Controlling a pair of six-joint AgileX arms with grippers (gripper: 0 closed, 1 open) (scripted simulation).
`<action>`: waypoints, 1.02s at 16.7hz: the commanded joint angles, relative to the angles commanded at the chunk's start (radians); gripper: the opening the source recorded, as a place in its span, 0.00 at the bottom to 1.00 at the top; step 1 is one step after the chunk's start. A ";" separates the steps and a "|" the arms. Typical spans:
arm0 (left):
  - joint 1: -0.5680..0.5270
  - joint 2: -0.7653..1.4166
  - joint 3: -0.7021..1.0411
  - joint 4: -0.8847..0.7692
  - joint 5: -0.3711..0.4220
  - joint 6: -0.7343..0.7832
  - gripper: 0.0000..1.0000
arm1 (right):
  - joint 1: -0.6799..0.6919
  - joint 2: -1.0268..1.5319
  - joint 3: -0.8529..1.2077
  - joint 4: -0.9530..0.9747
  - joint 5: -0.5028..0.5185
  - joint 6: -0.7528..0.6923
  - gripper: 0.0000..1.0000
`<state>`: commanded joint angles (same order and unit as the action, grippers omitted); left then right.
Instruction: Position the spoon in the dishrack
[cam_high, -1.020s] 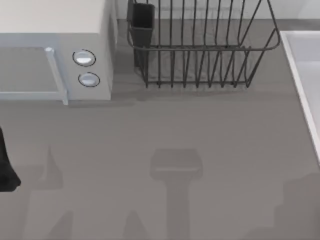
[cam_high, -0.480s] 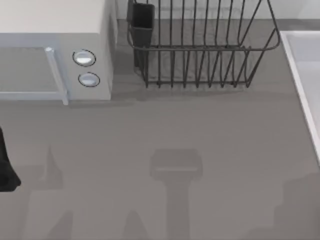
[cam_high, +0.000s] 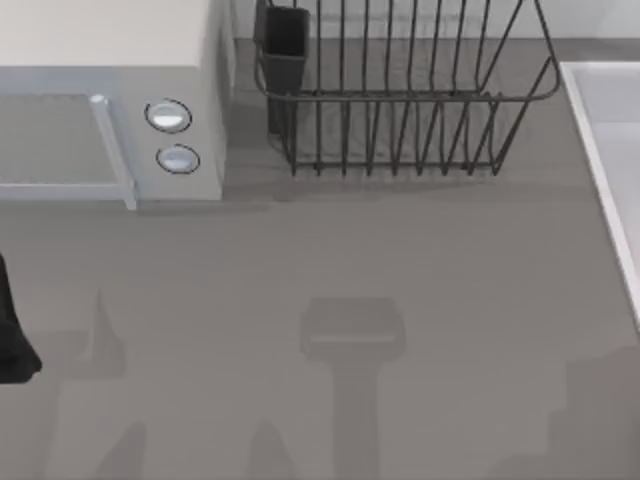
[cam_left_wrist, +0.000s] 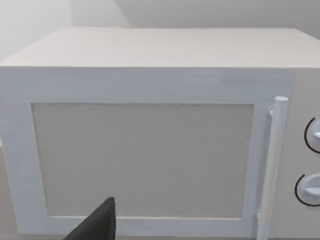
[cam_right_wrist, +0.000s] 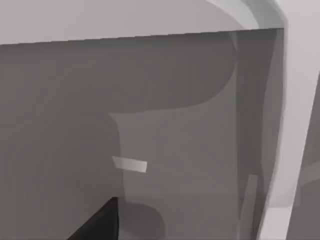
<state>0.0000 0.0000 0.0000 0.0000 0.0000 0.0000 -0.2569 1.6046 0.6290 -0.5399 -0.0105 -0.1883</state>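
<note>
The move turns on where the spoon lies from the jaws, and that is not settled: the nearest candidate is a small pale piece (cam_right_wrist: 129, 164) on the grey floor of the sink (cam_right_wrist: 280, 125), seen ahead of the right gripper (cam_right_wrist: 100, 220) and apart from it (too small to say whether it is the spoon, or which way a handle would run). If it is, the right arm is plainly the nearer one, since the sink's white rim (cam_high: 600, 150) runs along the right edge of the worktop (cam_high: 350, 250), and the carry would go left and far to the dishrack (cam_high: 400, 95). The dishrack stands at the far side, right of centre, its upright bars open from above and its dark cup (cam_high: 285, 45) at the far-left corner. Just left of it sits the microwave (cam_high: 110, 100), door shut, close enough to crowd an approach from that side. The left arm (cam_high: 12, 340) waits at the near-left edge, its gripper (cam_left_wrist: 97, 225) facing the microwave door. For both arms I cannot tell whether the jaws are released or clenched. The sink wall is what a lift would likely have to clear first.
</note>
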 joint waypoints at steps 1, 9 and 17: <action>0.000 0.000 0.000 0.000 0.000 0.000 1.00 | 0.000 0.000 0.000 0.000 0.000 0.000 0.00; 0.000 0.000 0.000 0.000 0.000 0.000 1.00 | -0.009 -0.076 0.141 -0.184 -0.006 -0.006 0.00; 0.000 0.000 0.000 0.000 0.000 0.000 1.00 | -0.015 -0.167 0.555 -0.742 -0.006 -0.016 0.00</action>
<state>0.0000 0.0000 0.0000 0.0000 0.0000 0.0000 -0.2716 1.4377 1.1837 -1.2817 -0.0165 -0.2046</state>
